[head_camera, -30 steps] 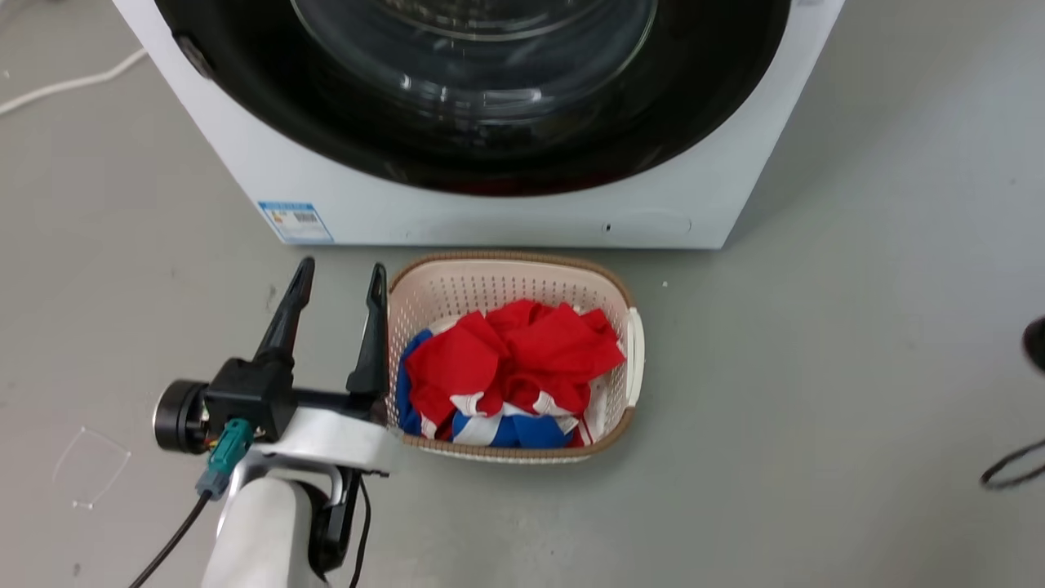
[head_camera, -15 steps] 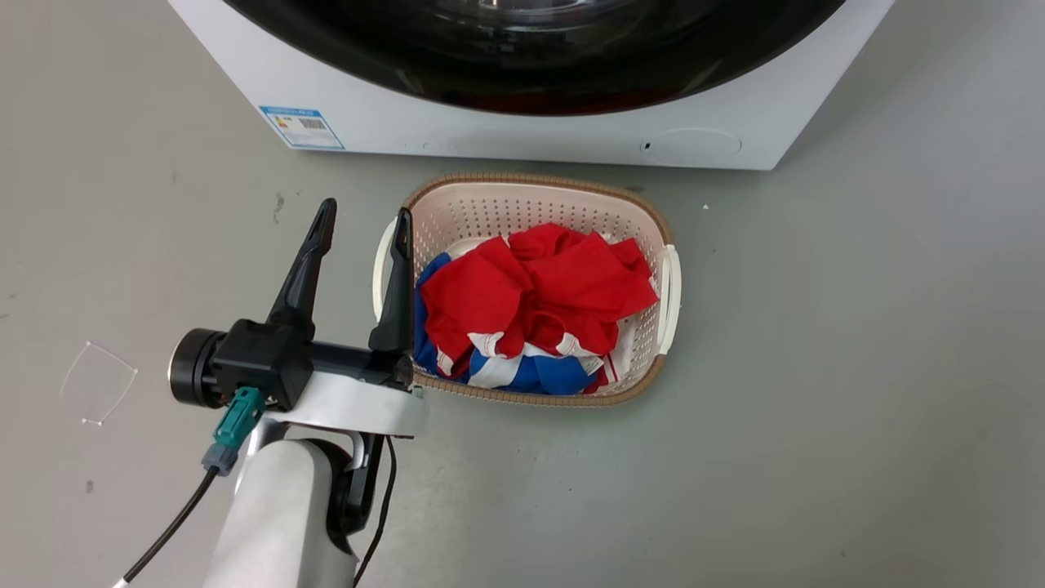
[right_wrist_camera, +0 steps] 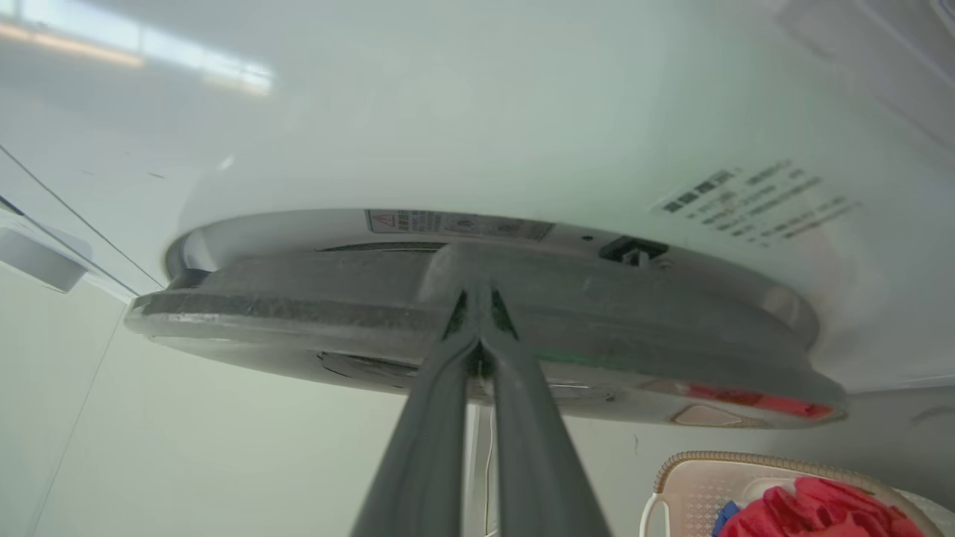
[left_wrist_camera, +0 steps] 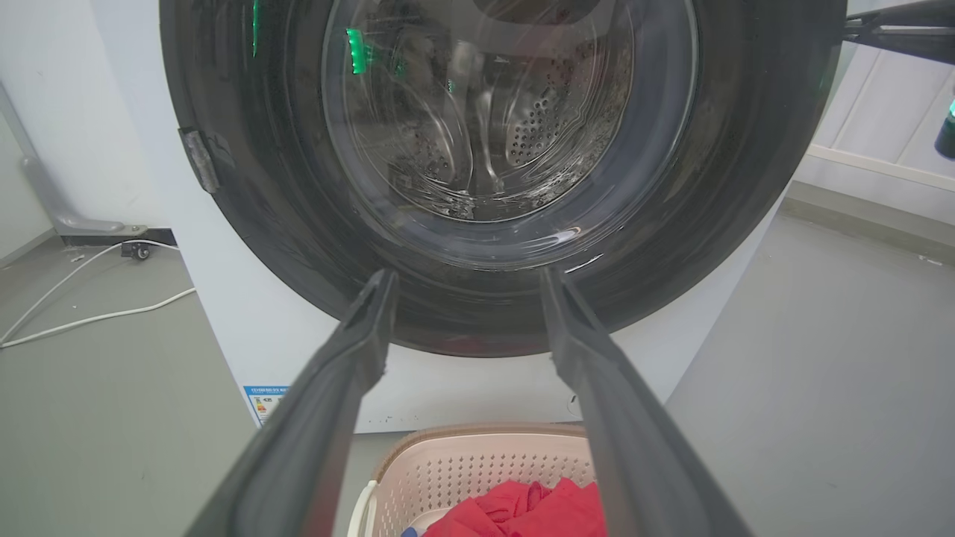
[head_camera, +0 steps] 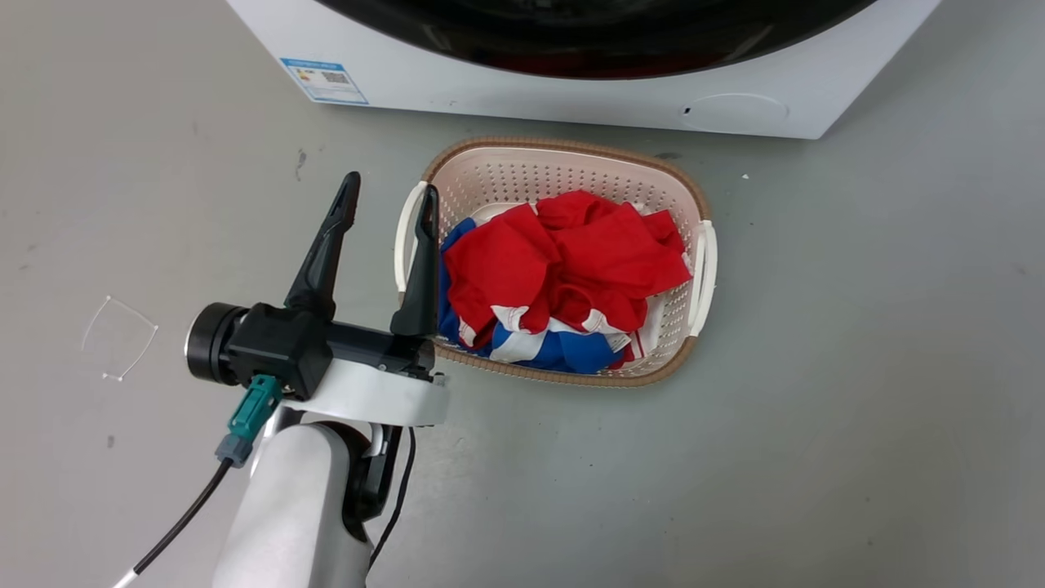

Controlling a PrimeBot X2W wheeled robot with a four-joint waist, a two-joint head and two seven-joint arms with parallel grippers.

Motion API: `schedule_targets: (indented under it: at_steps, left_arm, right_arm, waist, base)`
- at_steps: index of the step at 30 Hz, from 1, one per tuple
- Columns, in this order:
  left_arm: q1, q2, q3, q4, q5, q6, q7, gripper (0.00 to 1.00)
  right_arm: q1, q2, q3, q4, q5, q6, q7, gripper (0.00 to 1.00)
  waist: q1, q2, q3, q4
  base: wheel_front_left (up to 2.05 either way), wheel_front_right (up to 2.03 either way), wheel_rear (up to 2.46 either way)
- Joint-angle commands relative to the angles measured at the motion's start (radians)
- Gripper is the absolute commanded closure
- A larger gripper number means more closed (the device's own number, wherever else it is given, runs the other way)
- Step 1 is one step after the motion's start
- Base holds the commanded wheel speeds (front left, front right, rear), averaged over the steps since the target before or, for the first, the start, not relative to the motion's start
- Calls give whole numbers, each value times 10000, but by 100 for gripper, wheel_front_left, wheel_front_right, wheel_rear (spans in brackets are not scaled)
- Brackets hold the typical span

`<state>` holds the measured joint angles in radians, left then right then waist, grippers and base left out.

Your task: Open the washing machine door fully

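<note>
The washing machine [head_camera: 571,102] stands white at the top of the head view, with the low edge of the black washing machine door [head_camera: 588,41] showing. My left gripper [head_camera: 390,184] hangs open and empty, left of the basket. In the left wrist view, open fingers frame the washing machine door [left_wrist_camera: 746,186] and its glass window; my right gripper [left_wrist_camera: 854,28] reaches its right rim. The right wrist view shows the door [right_wrist_camera: 298,306] edge-on and slightly ajar from the machine front [right_wrist_camera: 448,112]. There my right gripper [right_wrist_camera: 475,294] is shut, tips against the door's rim.
A beige laundry basket [head_camera: 571,155] with red, blue and white clothes sits on the grey floor just before the machine. A blue label [head_camera: 324,79] marks the machine's lower left. White cables [left_wrist_camera: 74,321] lie on the floor left of the machine.
The head camera has shifted, so machine and basket sit higher and further right in the picture. My left gripper stays open beside the basket.
</note>
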<state>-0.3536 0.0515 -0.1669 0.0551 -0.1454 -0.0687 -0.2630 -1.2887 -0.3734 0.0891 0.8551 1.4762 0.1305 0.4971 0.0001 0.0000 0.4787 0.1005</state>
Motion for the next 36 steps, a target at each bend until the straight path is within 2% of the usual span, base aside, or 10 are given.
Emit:
schedule_targets:
  at_steps: [1, 8, 16, 25, 36]
  left_arm:
    - [-105, -19, -72, -57, -47, 48, -28, 0]
    - [-200, -18, -282, -152, -139, 167, -28, 0]
    - [-225, -19, -382, -214, -278, 350, -27, 0]
    - [-66, -19, -336, -129, -358, 356, -28, 0]
    - [449, -19, -239, 352, -268, 180, -28, 0]
  right_arm:
    - [-238, 44, 27, 160, -87, 3, -41, 100]
    - [-938, 158, 111, 926, -559, 3, -247, 100]
    - [-1047, 321, 325, 1020, -756, 4, 401, 100]
    - [101, 365, 35, 173, -176, 15, 1674, 100]
    - [2314, 679, 171, -828, 378, 14, 3135, 100]
  waist:
    - [-1, 0, 65, 86]
    - [-1, 0, 335, 264]
    - [-1, 0, 501, 292]
    - [-1, 0, -141, 154]
    - [-1, 0, -1588, 32]
  base:
    - [0, 0, 0]
    - [0, 0, 0]
    - [0, 0, 0]
    - [0, 0, 0]
    - [0, 0, 0]
